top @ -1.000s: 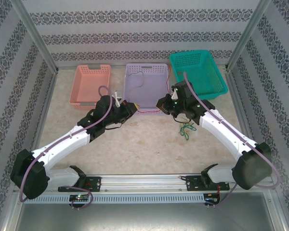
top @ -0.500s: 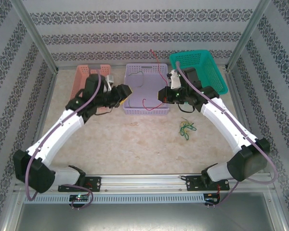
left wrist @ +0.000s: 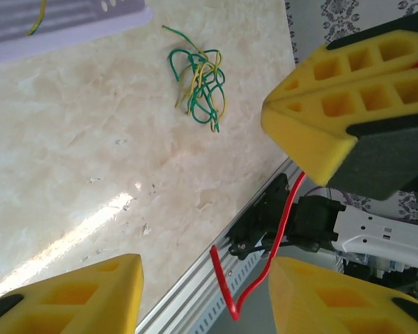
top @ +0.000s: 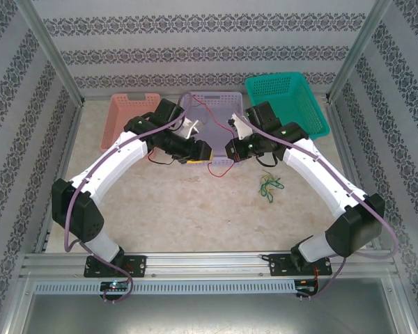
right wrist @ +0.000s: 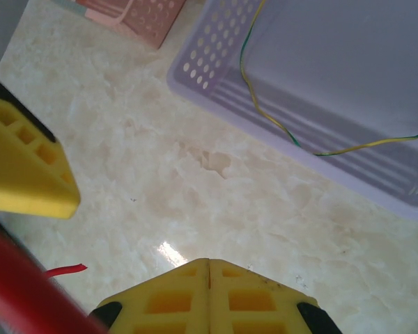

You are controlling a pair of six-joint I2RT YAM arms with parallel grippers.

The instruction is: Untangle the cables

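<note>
At the far left of the bench stands a pink perforated plastic basket (top: 122,118). The left arm's yellow foam-padded fingers (left wrist: 76,292) stand well apart, with nothing gripped. In the left wrist view, a thin red cable (left wrist: 223,285) hangs in the gap between them without touching either pad. It drops in a smooth line, kinks sharply at the bottom and turns back up to a short free end.

Behind it is a lavender slotted plastic basket (right wrist: 320,83). One slim green-and-yellow cable (right wrist: 261,104) lies inside in a loose curve along the basket's floor.

The right arm's yellow fingers (right wrist: 167,303) are pressed tight together. In the left wrist view the red cable comes out from under them, so they grip it at its upper part. From above, the rest of it loops over the lavender basket.

Further right, a small tangle of green and yellow cables (left wrist: 198,80) lies on the bare bench. It is well apart from the baskets, its strands crossing in overlapping loops with a few ends sticking out. A teal mesh plastic basket (top: 292,104) sits at the far right corner.

The bench (top: 195,216) is glossy beige marbled stone with a bright glare patch. A ribbed aluminium rail (top: 209,263) runs along its near edge. Wallpaper with grey ornamental bands (top: 209,49) and slanting metal posts (top: 49,52) enclose the cell.
</note>
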